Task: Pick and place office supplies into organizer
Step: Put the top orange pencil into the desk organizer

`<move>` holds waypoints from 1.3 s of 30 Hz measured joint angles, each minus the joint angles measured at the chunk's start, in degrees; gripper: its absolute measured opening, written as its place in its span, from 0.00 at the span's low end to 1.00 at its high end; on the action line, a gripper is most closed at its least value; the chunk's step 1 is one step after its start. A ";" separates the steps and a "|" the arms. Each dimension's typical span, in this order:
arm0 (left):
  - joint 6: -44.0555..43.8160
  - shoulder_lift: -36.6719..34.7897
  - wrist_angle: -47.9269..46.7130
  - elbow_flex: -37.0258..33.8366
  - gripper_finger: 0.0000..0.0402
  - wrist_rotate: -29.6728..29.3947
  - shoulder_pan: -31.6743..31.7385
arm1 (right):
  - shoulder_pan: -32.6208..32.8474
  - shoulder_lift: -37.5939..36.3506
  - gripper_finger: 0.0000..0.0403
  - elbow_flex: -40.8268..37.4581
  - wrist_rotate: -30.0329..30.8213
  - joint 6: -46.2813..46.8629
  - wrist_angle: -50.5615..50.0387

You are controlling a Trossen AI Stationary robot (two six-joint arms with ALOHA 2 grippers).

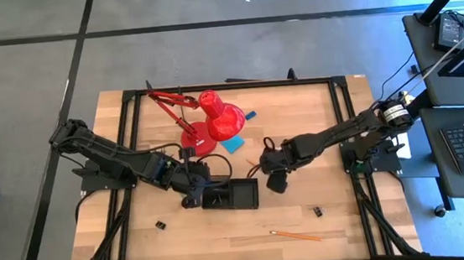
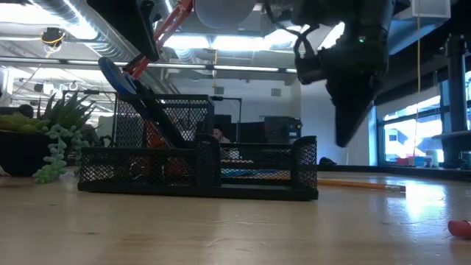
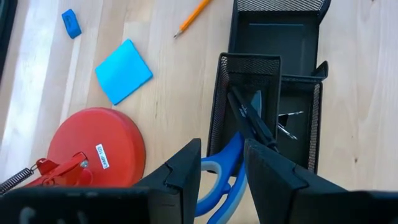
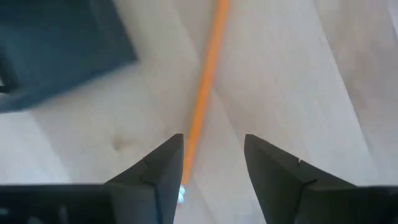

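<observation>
Red desk lamp (image 1: 214,115) on the wooden table (image 1: 316,123), green potted plant (image 2: 44,140) at its edge

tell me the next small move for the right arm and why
Probably lower the right tool straight down and close on the pencil. The right wrist view shows that pencil lying flat on the table, running up from the gap between the open fingers, so it looks lined up. The left tool sits open around the scissors at the organizer, so that side looks busy.
</observation>
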 joint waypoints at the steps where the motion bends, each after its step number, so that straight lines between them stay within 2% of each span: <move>1: 0.54 0.01 -0.02 0.00 0.29 0.03 0.00 | -0.14 0.00 0.43 0.00 -0.20 1.45 -1.34; 8: 3.11 0.00 -0.02 0.00 0.29 0.07 0.00 | -0.21 0.35 0.43 -0.02 -3.32 4.31 -2.54; 15: 3.64 -0.02 -0.15 0.00 0.29 0.12 0.00 | 0.01 5.51 0.43 -0.05 -9.36 3.27 -2.34; 39: 5.11 -0.02 -0.19 0.00 0.29 0.20 0.00 | 4.02 12.18 0.43 0.28 -10.89 7.41 -3.42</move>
